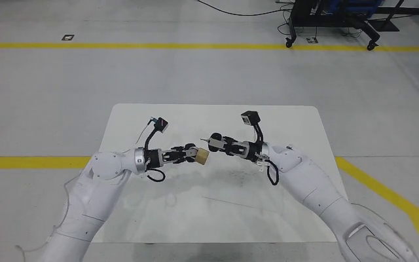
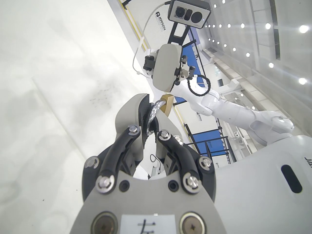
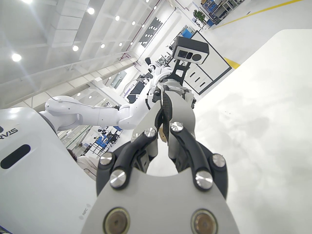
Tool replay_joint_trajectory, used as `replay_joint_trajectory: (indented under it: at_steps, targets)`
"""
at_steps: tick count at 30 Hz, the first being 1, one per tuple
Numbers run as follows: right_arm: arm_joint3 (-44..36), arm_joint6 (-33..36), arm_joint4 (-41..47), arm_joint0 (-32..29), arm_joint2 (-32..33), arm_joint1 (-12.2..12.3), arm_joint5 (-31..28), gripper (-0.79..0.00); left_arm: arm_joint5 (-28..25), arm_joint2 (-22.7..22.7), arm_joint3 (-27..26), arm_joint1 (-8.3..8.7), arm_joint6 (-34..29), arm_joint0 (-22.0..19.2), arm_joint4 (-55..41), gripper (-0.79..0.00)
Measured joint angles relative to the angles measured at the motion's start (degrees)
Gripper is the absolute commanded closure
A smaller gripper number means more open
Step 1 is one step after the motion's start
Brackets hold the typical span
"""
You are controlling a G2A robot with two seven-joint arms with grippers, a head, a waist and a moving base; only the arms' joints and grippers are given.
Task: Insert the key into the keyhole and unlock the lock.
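The left gripper (image 2: 151, 113) is clenched on the curved silver shackle (image 2: 156, 107) of a brass-coloured metal padlock (image 2: 167, 103). The shackle is pinched between the ribbed pads, and much of the brass body is hidden behind one finger.

Just beyond the padlock, the right gripper (image 3: 163, 103) faces it tip to tip. Its fingers are drawn almost together, leaving only a thin slit. A small tan patch shows in that slit, too little to tell what it is, and the thin key the fingers pinch sticks out past their tips toward the padlock.

In the top view both grippers meet in the air over the middle of the white rounded-corner surface (image 1: 275, 209), with the padlock between them.
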Motion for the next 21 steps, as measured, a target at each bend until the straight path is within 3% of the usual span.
replay_joint_trajectory:
  at_steps: [5,14,21]
  targets:
    - [1.3,1.6,1.2,1.9,-1.9,-1.5,0.9,0.0,-0.6,-0.2,1.0,0.08,-1.2,-0.3,-1.9,0.0]
    - [1.8,6.1,4.3,2.3,-1.8,-2.2,-1.0,0.0,4.3,-0.4,1.2,0.15,1.0,-2.8,-0.3,0.0]
    - [3.0,2.6,-2.8,2.0,0.9,-1.5,-1.4,0.0,4.2,-0.4,-0.1,0.38,1.4,-3.1,3.9,0.0]
